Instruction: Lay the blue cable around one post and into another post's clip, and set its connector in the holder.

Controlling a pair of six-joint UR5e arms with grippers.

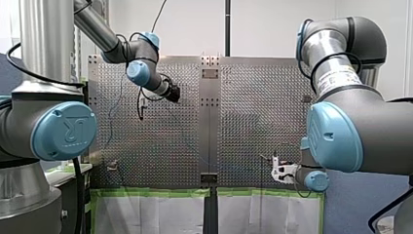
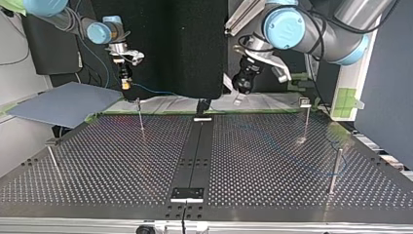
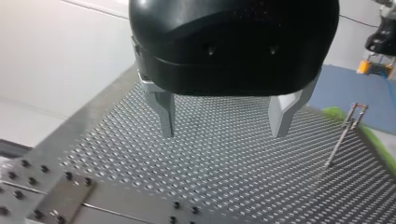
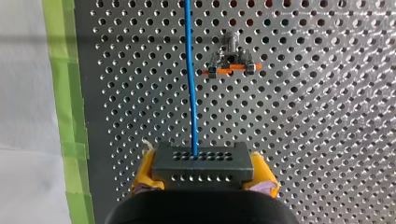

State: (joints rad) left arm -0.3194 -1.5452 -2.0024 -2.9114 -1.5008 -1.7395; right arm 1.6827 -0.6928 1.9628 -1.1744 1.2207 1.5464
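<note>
Yellow pads (image 4: 145,170) of the right pincer (image 4: 201,175) pinch the black connector (image 4: 201,163)
Blue cable (image 4: 189,74) runs straight ahead from it, just beside the orange-clipped post (image 4: 231,60), likely held taut for steering into the clip; the left pincer (image 3: 224,119) hangs spread and empty above the perforated table (image 3: 224,182)

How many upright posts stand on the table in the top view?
4: the far left post, the far right post, the near right post and the left-edge post. Others may be hidden.
</note>
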